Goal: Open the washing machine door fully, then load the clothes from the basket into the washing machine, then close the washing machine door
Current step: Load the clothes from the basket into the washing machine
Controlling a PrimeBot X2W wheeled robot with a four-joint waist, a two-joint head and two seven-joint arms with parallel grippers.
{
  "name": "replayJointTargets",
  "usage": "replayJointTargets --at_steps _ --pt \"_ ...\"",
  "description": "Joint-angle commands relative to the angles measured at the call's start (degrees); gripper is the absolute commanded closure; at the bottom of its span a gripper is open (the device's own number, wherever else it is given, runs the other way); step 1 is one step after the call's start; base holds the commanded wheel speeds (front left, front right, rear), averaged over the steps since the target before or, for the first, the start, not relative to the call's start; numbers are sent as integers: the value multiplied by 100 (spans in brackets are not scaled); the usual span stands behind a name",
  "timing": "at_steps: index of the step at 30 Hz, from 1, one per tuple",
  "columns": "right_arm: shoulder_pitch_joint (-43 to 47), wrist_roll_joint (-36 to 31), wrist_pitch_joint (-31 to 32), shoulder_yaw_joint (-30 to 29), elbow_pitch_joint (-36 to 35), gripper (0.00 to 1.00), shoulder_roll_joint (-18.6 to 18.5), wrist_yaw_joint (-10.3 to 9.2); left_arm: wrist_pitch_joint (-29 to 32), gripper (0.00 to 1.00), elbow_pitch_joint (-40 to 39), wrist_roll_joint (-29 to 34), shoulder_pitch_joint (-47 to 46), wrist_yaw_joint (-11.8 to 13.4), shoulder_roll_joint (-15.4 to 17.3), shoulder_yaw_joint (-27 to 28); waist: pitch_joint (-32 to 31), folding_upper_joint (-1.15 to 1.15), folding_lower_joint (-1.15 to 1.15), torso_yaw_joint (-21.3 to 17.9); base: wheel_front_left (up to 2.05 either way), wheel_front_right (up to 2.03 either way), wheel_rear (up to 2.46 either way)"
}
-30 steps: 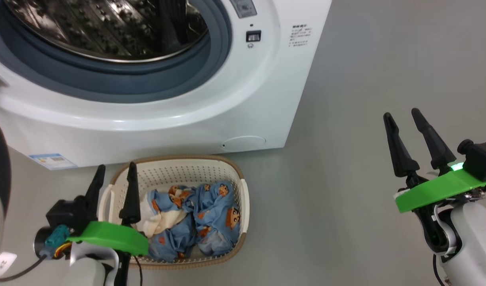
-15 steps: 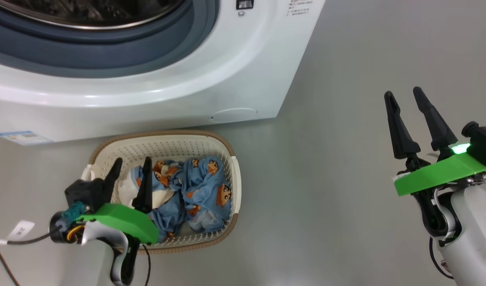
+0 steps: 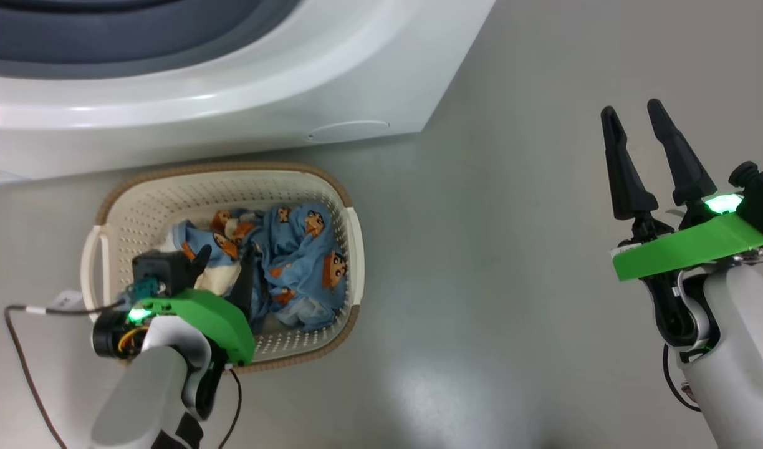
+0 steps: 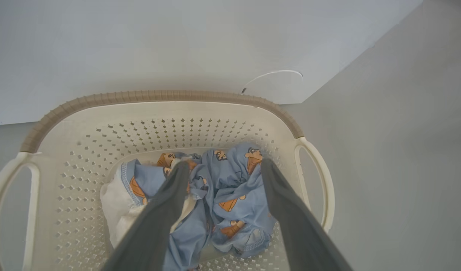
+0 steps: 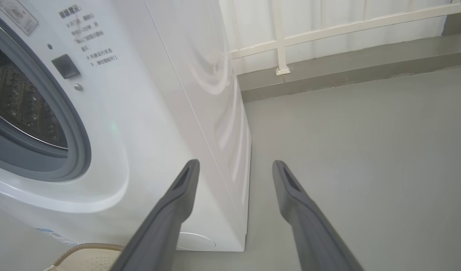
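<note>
**A:** Head view: where are the clothes (image 3: 294, 249)?

**B:** Heaped in the basket (image 3: 232, 167), just before the washer (image 3: 232, 112). The left gripper (image 3: 225, 252) hangs over the basket's left half, fingers spread, gripping nothing. The right gripper (image 3: 631, 109), equally spread and empty, stands well off the basket's right.

**A:** Left wrist view?

**B:** The heap lies straight beyond the tips, mid-basket, with no clear long axis.

**A:** Right wrist view?

**B:** Fingers face the washer's corner, away from the basket. The left arm looks nearer for the grab.
</note>
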Motion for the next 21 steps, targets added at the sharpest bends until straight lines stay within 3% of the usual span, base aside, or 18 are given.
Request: replayJointTargets --at_steps 1,12,21 --pt "-40 -96 -48 58 -155 0 -4 26 46 0 109 -14 -158 -21 130 95 294 0 -1 -131 0 0 0" --pt "-377 -127 -48 172 -335 0 121 26 304 0 1485 73 -1104 -39 191 -73 1085 0 -1 -472 0 0 0" --pt "-529 -136 -48 174 -390 0 194 26 261 0 1977 113 -1597 -182 105 -426 1481 0 -1 -628 0 0 0"
